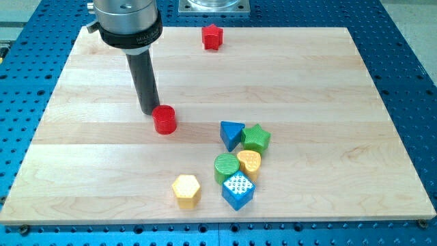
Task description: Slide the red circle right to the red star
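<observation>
The red circle [164, 119] lies on the wooden board [328, 89], left of centre. The red star [212, 37] sits near the board's top edge, up and to the right of the circle. My tip [149, 111] rests on the board just left of and slightly above the red circle, touching or almost touching it. The dark rod rises from there to the grey mount at the view's top left.
A cluster lies lower right of the circle: a blue triangle [231, 134], a green star [256, 138], a green circle [227, 167], a yellow block [249, 162] and a blue cube [237, 190]. A yellow hexagon [186, 190] sits near the bottom edge.
</observation>
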